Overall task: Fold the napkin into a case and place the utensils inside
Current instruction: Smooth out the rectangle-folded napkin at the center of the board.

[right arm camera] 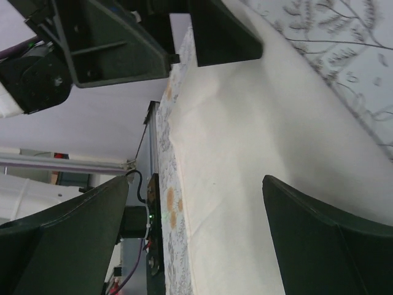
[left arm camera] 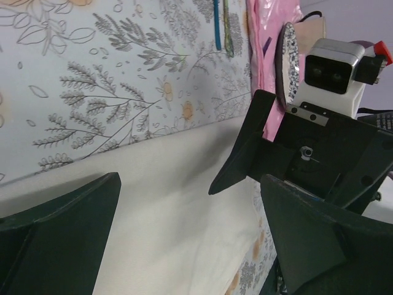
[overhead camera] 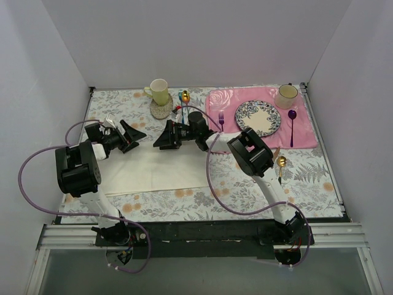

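The cream-white napkin [overhead camera: 156,171] lies flat on the floral tablecloth in front of both arms. My left gripper [overhead camera: 132,137] hovers open over the napkin's far left edge, with only cloth [left arm camera: 153,215] between its fingers [left arm camera: 58,236]. Facing it, my right gripper [overhead camera: 161,139] is open over the same far edge, just above the napkin [right arm camera: 264,153]. Each wrist view shows the other gripper opposite: the right gripper [left arm camera: 258,147] and the left gripper [right arm camera: 123,43]. The gold-bowled spoon [overhead camera: 281,163] and the copper knife [overhead camera: 276,152] lie right of the right arm, which partly hides them.
A pink placemat [overhead camera: 307,132] at the back right holds a patterned plate [overhead camera: 258,118], a purple fork [overhead camera: 221,120], a purple spoon [overhead camera: 292,126] and a cup [overhead camera: 287,95]. A green mug [overhead camera: 159,91] on a coaster and a blue-handled spoon [overhead camera: 185,97] stand behind the grippers.
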`<state>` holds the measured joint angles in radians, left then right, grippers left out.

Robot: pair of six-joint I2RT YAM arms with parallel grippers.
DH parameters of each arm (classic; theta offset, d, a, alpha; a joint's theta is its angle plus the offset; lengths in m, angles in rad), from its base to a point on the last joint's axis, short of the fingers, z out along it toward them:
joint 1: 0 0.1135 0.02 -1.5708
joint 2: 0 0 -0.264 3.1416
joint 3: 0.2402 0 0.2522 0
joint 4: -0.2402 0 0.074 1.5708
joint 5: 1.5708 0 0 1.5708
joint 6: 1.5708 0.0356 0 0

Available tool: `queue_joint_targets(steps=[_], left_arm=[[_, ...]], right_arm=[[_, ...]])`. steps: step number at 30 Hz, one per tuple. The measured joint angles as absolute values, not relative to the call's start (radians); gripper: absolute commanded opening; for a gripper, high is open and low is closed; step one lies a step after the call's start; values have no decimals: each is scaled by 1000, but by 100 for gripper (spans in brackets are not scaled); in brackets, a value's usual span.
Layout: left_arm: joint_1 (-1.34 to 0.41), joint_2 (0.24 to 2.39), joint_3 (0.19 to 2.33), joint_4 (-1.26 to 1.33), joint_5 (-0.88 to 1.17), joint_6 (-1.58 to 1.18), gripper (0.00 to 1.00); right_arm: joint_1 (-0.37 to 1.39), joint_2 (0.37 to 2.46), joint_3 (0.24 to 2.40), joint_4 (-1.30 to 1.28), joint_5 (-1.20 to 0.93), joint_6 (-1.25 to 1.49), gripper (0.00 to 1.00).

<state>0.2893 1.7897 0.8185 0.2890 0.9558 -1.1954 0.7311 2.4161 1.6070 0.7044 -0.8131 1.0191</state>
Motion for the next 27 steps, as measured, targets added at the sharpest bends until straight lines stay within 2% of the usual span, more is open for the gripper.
queue_joint_targets(steps=[9, 17, 24, 27], left_arm=[[300, 1834, 857, 191, 877, -1150, 98], [311, 1869, 904, 140, 907, -1110, 98], [315, 1887, 933, 107, 925, -1079, 98], [316, 1896, 948, 97, 931, -1071, 98]], right_arm=[[687, 2482, 1604, 764, -781, 1096, 99], [600, 2474, 1524, 888, -820, 1178, 99], [504, 2435, 1454, 897, -851, 1177, 98], [478, 2428, 1447, 879, -862, 1159, 95]])
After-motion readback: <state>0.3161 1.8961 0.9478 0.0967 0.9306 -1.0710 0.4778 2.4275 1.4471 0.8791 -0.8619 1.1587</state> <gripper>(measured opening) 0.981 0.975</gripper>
